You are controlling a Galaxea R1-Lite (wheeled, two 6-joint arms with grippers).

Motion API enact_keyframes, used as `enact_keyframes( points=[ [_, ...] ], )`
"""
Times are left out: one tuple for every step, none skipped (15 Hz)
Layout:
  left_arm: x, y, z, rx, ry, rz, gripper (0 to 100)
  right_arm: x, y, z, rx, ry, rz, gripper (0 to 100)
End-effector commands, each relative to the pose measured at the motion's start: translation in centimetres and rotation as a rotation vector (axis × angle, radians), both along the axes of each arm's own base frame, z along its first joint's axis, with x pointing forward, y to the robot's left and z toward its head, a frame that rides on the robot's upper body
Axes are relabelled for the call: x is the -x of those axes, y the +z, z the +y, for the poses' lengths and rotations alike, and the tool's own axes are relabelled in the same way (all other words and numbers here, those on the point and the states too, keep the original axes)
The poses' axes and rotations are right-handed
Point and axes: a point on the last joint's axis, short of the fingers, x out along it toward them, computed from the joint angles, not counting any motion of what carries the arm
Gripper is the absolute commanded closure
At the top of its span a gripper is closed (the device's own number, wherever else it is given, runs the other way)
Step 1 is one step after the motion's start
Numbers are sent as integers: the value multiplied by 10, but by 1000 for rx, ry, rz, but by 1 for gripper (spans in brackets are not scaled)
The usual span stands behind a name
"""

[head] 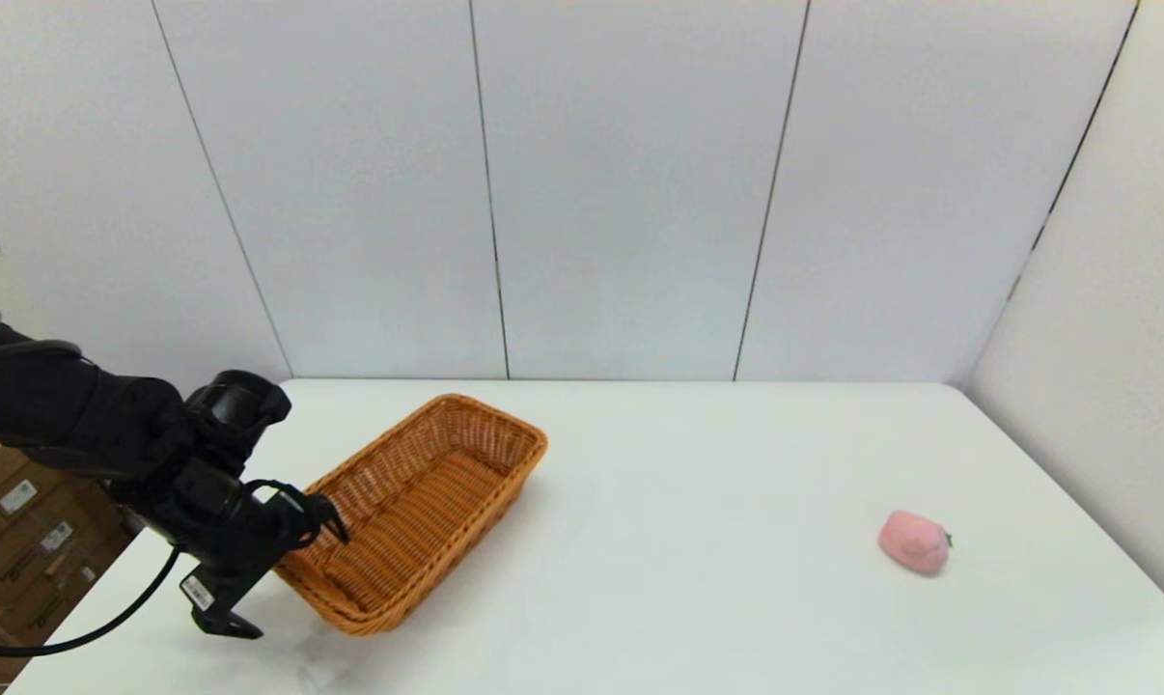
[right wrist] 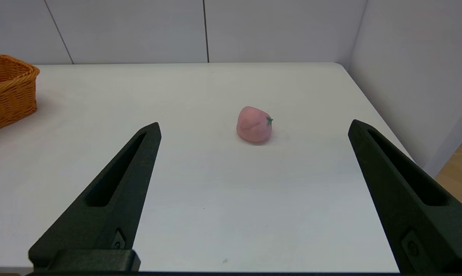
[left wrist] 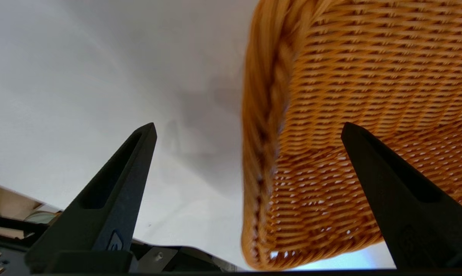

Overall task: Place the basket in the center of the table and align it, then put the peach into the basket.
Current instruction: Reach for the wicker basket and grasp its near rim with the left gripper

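The orange-brown wicker basket (head: 476, 434) lies slantwise on the left part of the white table (head: 698, 579). My left gripper (head: 292, 579) is open at the basket's near left corner. In the left wrist view the braided rim of the basket (left wrist: 261, 96) stands between the two fingers of the left gripper (left wrist: 248, 126), one finger over the table and one inside the basket. The pink peach (head: 915, 542) rests on the table's right side, far from the basket. My right gripper (right wrist: 254, 123) is open and raised near the table's front edge, with the peach (right wrist: 254, 125) well ahead of it.
Grey wall panels close off the back and right of the table. Cardboard boxes (head: 22, 521) sit on the floor past the table's left edge. The basket's end (right wrist: 7, 92) shows far off in the right wrist view.
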Motion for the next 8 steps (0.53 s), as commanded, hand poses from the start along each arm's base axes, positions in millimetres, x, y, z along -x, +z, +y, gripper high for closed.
enact_keyframes(
  points=[
    [-8, -12, 0, 2, 17, 19, 0, 0, 0, 0, 0, 0, 1, 0],
    [-11, -12, 0, 5, 26, 3, 0, 0, 0, 0, 0, 0, -2, 0],
    [-16, -10, -1, 9, 41, -11, 0, 0, 0, 0, -3, 0, 0, 0],
    [-17, -10, -1, 12, 47, -13, 0, 0, 0, 0, -3, 0, -2, 0],
    [-21, -10, -2, 13, 50, -17, 0, 0, 0, 0, -3, 0, 1, 0],
    [-22, -10, -6, 12, 39, -17, 0, 0, 0, 0, -3, 0, 1, 0],
    [-22, -12, -7, 12, 38, -11, 0, 0, 0, 0, -3, 0, 1, 0],
    [-22, -13, -10, 9, 29, -4, 0, 0, 0, 0, -3, 0, 1, 0]
  ],
)
